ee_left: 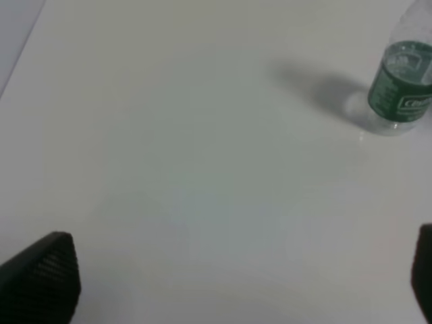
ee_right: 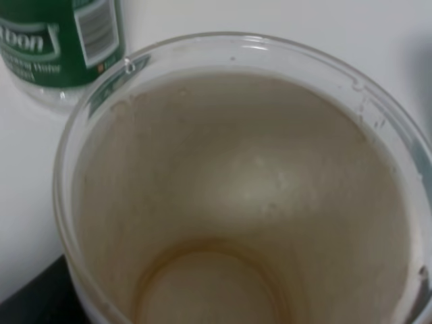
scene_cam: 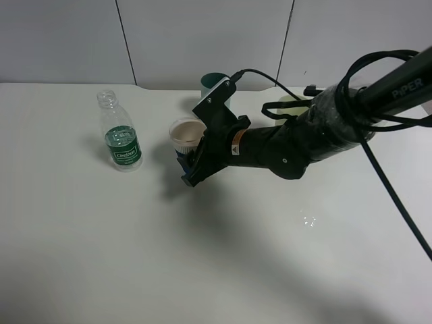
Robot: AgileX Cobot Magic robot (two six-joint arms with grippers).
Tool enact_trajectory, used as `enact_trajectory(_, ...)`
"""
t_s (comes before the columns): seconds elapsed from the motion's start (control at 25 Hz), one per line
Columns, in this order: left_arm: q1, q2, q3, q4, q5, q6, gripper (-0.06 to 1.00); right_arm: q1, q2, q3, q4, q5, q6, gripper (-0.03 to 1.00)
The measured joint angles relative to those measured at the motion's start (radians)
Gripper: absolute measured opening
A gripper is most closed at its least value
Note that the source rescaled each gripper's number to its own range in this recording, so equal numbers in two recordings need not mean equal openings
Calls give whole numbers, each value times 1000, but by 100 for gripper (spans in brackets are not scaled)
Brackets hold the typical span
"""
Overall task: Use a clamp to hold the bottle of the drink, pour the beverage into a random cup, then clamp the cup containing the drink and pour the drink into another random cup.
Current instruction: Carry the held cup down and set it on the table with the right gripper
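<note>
A clear uncapped bottle point(scene_cam: 120, 137) with a green label stands upright on the white table at the left; it also shows in the left wrist view point(ee_left: 401, 91) and the right wrist view point(ee_right: 61, 40). My right gripper point(scene_cam: 190, 164) reaches across the middle and is shut on the lower part of a translucent beige cup point(scene_cam: 186, 134), which is upright. In the right wrist view the cup point(ee_right: 236, 196) fills the frame, with a brownish ring near its bottom; any liquid is hard to tell. My left gripper point(ee_left: 233, 283) is open and empty over bare table, away from the bottle.
A teal cup point(scene_cam: 214, 84) stands behind the held cup near the back wall. A pale yellow-green cup point(scene_cam: 290, 103) stands behind the right arm. A few water drops point(scene_cam: 308, 221) lie on the white table point(scene_cam: 135, 256).
</note>
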Motion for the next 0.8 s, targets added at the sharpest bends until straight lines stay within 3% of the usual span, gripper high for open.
enact_trajectory(0.56,0,0,0,0,0,0,100,0,63,-1,-1,-77,-25,0)
enact_trajectory(0.68,0,0,0,0,0,0,100,0,101,-1,-1,-159,-49,0)
enact_trajectory(0.8,0,0,0,0,0,0,100,0,109,-1,-1,-168,-50,0)
